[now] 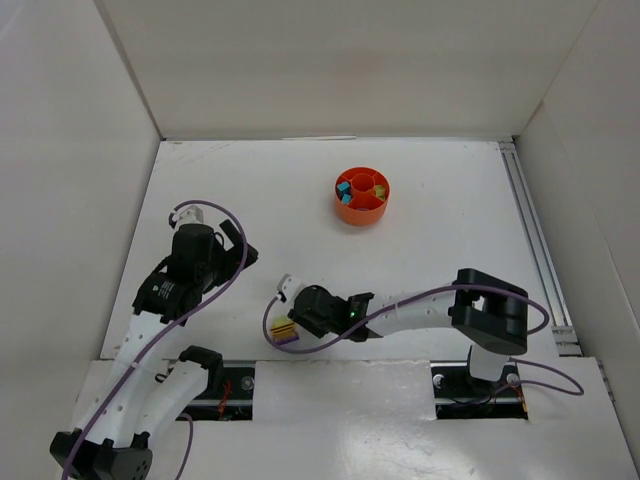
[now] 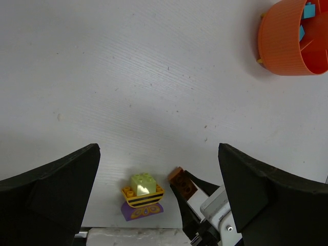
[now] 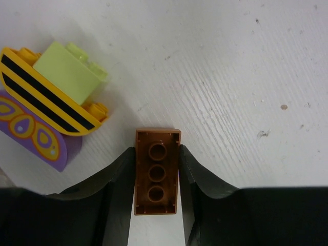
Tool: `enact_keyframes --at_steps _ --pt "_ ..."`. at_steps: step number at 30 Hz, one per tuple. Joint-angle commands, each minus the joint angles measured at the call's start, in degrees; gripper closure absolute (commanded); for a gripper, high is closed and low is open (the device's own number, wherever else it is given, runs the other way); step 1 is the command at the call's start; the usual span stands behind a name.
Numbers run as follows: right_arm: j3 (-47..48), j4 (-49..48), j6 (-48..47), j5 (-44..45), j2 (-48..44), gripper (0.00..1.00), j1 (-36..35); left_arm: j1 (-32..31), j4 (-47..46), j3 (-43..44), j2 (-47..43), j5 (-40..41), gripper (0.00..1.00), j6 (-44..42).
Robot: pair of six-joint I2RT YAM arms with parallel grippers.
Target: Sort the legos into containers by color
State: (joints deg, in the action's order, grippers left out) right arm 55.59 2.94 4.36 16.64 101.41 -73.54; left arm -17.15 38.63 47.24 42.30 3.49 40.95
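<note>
Orange-brown brick (image 3: 156, 178), underside tubes showing: bottom centre, right wrist view, clamped in right gripper (image 3: 156, 154) | yellow-green brick (image 3: 72, 72) on black-striped yellow piece (image 3: 51, 100) on purple piece (image 3: 31, 130): upper left | left gripper (image 2: 159, 148): spread, empty | orange dish (image 1: 361, 196): upper centre, top view

The table (image 3: 230, 77) is white and matt, with a fine ridged grain and a few dark specks. The brown brick (image 3: 156, 177) is smooth hard plastic with a dull sheen. The right gripper (image 3: 156, 149) has black matt plastic fingers (image 3: 115, 195), and the left gripper (image 2: 159, 148) looks the same. The dish (image 2: 279, 46) is orange plastic with a finely ribbed outer wall. The green brick (image 3: 72, 72) is glossy, opaque plastic. The yellow brick (image 3: 46, 97) and purple brick (image 3: 31, 136) are smooth plastic with printed marks. The arm shells (image 1: 420, 310) are smooth white plastic. The cables (image 1: 268, 322) are purple with a soft sheen.
</note>
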Motion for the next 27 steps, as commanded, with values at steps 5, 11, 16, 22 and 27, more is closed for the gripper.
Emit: enact_keyframes --at_steps 5,11,16,22,27 --pt "1.27 0.05 -3.47 2.25 -6.21 0.82 1.54 0.18 -2.24 -0.4 -0.2 0.38 0.01 -0.78" --pt "2.76 -5.12 -12.35 -9.41 -12.36 0.85 15.13 0.18 -7.51 0.65 2.07 -1.82 0.01 -2.1" --pt "7.4 -7.95 -20.95 -27.61 -14.48 0.84 30.98 0.18 -13.74 2.5 7.33 -3.13 0.01 -3.24" --pt "16.55 -8.48 -25.89 -38.33 -8.52 0.84 44.5 0.18 -17.18 8.2 17.61 -3.13 0.01 -5.7" --pt "25.16 -9.62 -26.94 -48.1 0.18 0.83 50.33 0.71 -19.47 12.08 23.52 -3.66 0.01 -7.55"
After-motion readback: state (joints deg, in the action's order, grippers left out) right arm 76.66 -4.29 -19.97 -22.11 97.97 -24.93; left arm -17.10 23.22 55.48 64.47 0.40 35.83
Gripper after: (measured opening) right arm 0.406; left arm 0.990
